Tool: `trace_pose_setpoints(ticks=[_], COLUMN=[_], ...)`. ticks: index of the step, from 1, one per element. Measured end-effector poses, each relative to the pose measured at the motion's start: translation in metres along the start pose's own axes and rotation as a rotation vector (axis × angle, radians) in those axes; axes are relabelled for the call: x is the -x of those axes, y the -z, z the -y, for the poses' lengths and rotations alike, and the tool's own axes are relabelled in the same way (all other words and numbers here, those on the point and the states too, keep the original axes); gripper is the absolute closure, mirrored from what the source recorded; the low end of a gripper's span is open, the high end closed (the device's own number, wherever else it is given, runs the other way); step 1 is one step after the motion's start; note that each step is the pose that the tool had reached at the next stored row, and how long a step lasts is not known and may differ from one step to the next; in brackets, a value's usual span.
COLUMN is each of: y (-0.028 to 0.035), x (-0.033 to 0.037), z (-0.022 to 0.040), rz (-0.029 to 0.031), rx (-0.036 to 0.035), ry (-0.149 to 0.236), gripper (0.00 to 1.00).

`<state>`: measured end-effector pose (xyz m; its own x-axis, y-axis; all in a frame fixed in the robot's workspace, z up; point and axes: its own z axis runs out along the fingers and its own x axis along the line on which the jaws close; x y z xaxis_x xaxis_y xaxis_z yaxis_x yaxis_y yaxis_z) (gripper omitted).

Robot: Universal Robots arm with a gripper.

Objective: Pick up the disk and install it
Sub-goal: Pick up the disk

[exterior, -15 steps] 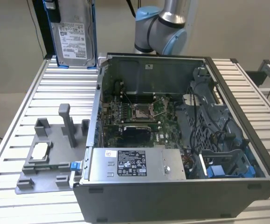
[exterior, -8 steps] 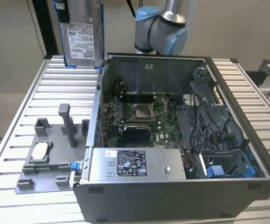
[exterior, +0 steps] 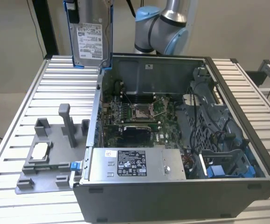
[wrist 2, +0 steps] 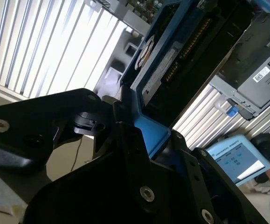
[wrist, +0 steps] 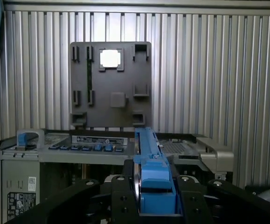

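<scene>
**Disk lifted and held in the tool above the case; not yet seated**

The flat rectangular silver hard drive with a white printed label and blue plastic carrier frame, the disk [exterior: 90, 39], was found off the worktop, hanging in the air; it sat above the corner of the open grey metal computer case [exterior: 246, 154] at the exterior view's left.

In the first wrist view the black tool [wrist: 154, 191] was closed on the blue frame's edge, one jaw on either side; the grip appeared firm.

The disk hung directly beneath the tool, its long axis upright and its labelled face toward the exterior camera.

Pick-up was judged complete and installation not yet done. The dark cage with blue fittings [exterior: 223, 163], judged the likely seat, lay inside the case toward the exterior view's right, well apart from the disk and below it.

The grey moulded fixture plate [exterior: 60, 172], carrying a small silver square chip [exterior: 40, 150], rested on the slatted aluminium worktop [exterior: 55, 88] beside the case; neither was touched.
</scene>
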<state>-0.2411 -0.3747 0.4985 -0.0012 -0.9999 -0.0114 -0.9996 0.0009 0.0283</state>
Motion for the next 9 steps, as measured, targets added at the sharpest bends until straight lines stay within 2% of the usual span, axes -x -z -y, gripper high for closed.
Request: trace_pose_setpoints(ticks=[9], y=[0.0010], x=[-0.0039], z=[0.0327], rz=[0.0000], rx=[0.0038], ry=[0.000], gripper=[1.00])
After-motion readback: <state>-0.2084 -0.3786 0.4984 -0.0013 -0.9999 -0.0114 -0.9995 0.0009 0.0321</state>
